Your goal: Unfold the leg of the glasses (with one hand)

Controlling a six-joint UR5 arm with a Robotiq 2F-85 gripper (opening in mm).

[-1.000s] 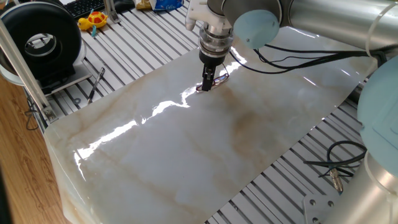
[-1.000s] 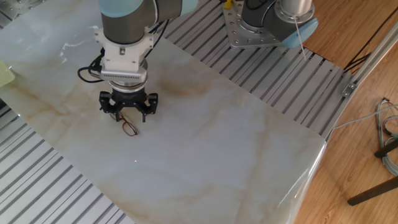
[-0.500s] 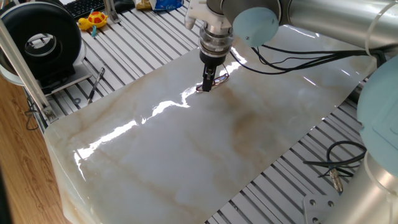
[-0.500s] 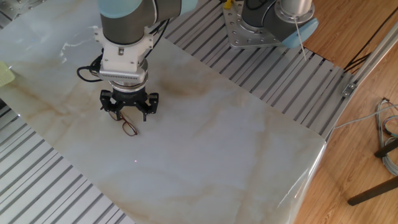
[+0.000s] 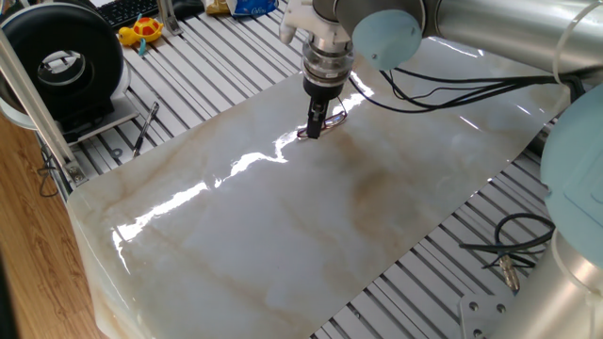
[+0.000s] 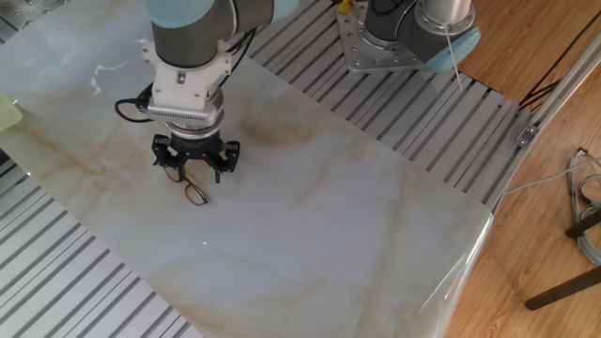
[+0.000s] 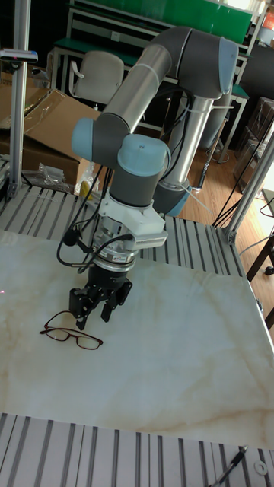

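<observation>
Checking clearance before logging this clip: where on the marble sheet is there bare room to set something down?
Most of the marble sheet is bare, from the glasses to the edge by the wooden floor. The only crowded spot is around the gripper, low over the glasses.

Two fixed views high, opposite sides; tall view low, frontal; all share marble table (image 6: 357, 216).
</observation>
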